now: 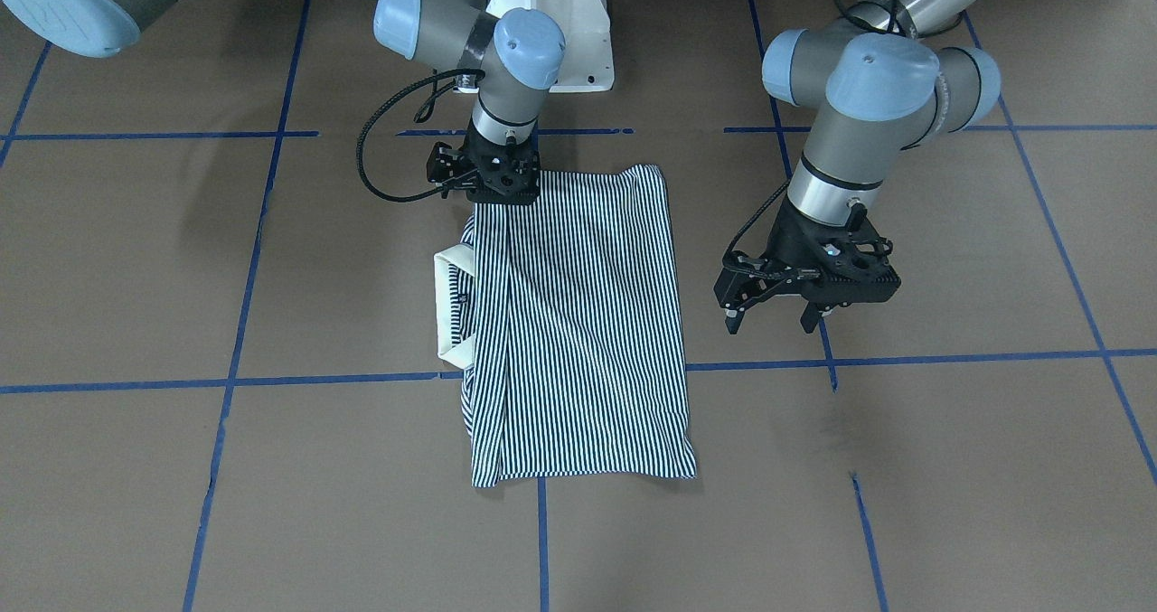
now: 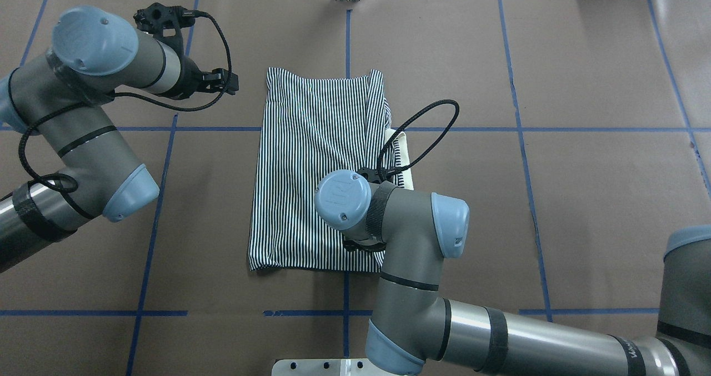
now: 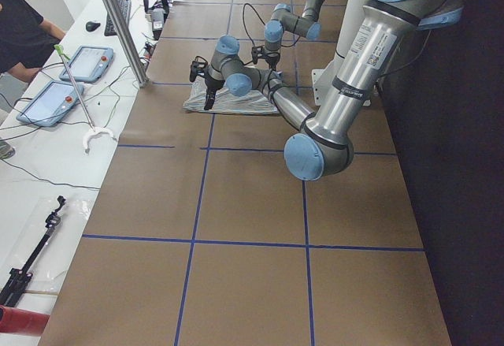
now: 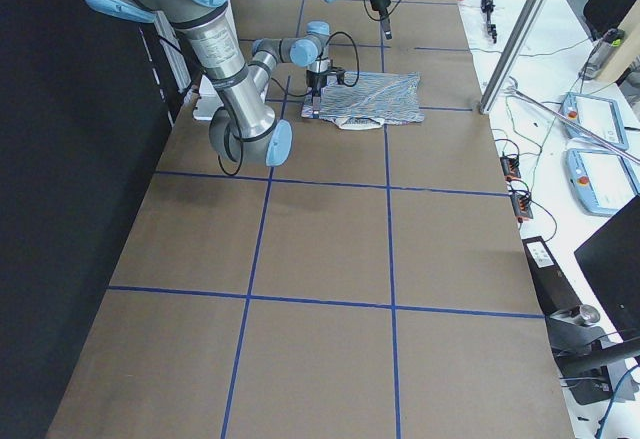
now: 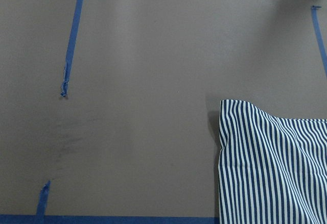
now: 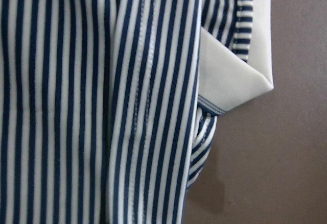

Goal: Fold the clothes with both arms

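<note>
The folded polo shirt (image 1: 578,323) lies mid-table. The left gripper (image 1: 768,323) hangs spread at its three o'clock. The right gripper (image 1: 495,187) sits at its eleven o'clock edge, wide open. Rising, it could snag and unfold layers.

polo shirt (image 1: 587,323) folded flat | left arm (image 1: 868,115) beside | right arm (image 1: 506,79) over it

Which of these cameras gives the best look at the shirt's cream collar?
The exterior front-facing view: the whole collar shows there, unobstructed, at the edge of the folded shirt. The right wrist view shows one corner, close up. Overhead, the right arm hides part. Side views make it tiny; the left wrist view misses it.
</note>
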Motion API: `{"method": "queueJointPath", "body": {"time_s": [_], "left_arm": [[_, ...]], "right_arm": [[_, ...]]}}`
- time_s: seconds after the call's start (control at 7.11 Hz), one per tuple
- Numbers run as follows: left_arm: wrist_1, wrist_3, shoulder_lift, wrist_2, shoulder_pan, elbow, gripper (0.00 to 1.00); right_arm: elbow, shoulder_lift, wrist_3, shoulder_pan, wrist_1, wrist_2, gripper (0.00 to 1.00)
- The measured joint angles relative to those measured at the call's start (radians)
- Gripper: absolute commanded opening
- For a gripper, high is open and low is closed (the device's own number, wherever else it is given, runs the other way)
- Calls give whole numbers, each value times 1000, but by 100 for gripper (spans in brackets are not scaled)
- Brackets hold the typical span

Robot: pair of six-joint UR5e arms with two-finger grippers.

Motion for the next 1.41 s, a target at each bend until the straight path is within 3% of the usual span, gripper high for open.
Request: {"method": "queueJointPath", "body": {"time_s": [0.7, 1.41], "left_arm": [[-6, 0, -2, -1, 2, -1, 100], [-12, -40, -11, 0, 23, 1, 100]], "right_arm": [[54, -25, -51, 21, -95, -4, 100], [105, -84, -73, 44, -104, -26, 100]]}}
